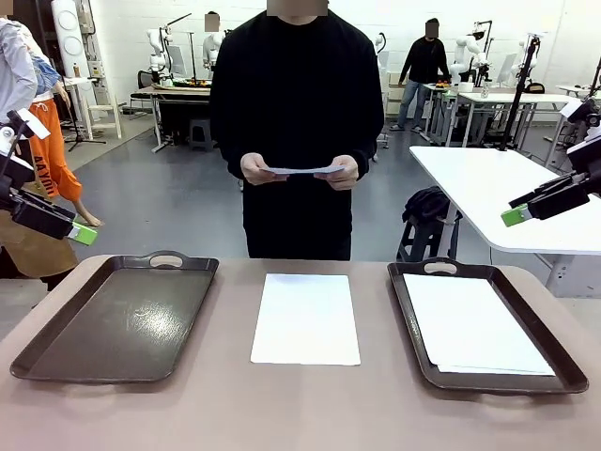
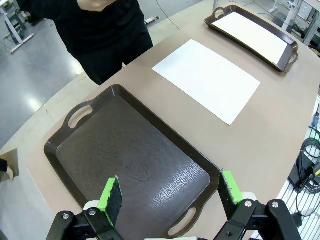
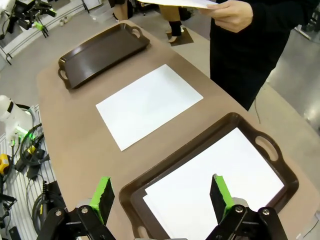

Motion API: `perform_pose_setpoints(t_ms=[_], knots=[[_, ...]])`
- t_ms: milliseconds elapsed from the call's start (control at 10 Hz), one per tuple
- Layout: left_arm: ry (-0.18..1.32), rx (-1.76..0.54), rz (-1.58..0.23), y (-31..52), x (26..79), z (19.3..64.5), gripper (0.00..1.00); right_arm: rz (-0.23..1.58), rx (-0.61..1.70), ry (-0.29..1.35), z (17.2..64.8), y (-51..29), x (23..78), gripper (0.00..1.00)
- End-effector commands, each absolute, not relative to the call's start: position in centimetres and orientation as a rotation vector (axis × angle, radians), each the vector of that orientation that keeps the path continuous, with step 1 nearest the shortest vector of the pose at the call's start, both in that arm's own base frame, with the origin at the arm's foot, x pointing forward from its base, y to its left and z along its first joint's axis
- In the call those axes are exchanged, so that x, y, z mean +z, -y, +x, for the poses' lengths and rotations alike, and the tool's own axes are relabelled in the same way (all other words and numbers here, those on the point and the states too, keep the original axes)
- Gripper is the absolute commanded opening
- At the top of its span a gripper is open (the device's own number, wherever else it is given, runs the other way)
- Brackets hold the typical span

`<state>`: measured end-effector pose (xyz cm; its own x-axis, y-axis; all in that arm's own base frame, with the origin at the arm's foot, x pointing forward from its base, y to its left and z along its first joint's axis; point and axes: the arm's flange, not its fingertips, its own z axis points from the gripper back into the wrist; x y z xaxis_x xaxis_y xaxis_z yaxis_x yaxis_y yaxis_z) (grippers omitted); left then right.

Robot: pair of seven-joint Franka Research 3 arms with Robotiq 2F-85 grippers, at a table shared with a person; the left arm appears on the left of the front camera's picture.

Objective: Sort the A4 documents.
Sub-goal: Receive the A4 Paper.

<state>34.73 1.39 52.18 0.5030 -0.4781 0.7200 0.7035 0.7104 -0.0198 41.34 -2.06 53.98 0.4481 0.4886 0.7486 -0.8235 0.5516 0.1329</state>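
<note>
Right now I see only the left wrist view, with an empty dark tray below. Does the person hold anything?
Observer: Yes, the person holds a white sheet in both hands, at waist height.
Operator: Does the right tray hold one sheet only?
Observer: No; a lower sheet shows its edge under the top sheet.
Operator: And the right gripper?
Observer: The right gripper is open, raised off the table, facing that tray.

Front view across, wrist views above table (image 2: 280, 135)
</note>
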Motion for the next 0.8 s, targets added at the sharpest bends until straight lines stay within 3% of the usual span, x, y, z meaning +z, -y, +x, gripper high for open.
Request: perform_pose_setpoints(t_ms=[0,700], knots=[[0.766,-0.743,-0.333,-1.56,52.03,34.83,1.0,0.543,0.856,0.737,41.36,1.93,53.65,1.0],[0.766,-0.743,-0.333,-1.56,52.03,34.83,1.0,0.543,0.856,0.737,41.36,1.93,53.65,1.0]])
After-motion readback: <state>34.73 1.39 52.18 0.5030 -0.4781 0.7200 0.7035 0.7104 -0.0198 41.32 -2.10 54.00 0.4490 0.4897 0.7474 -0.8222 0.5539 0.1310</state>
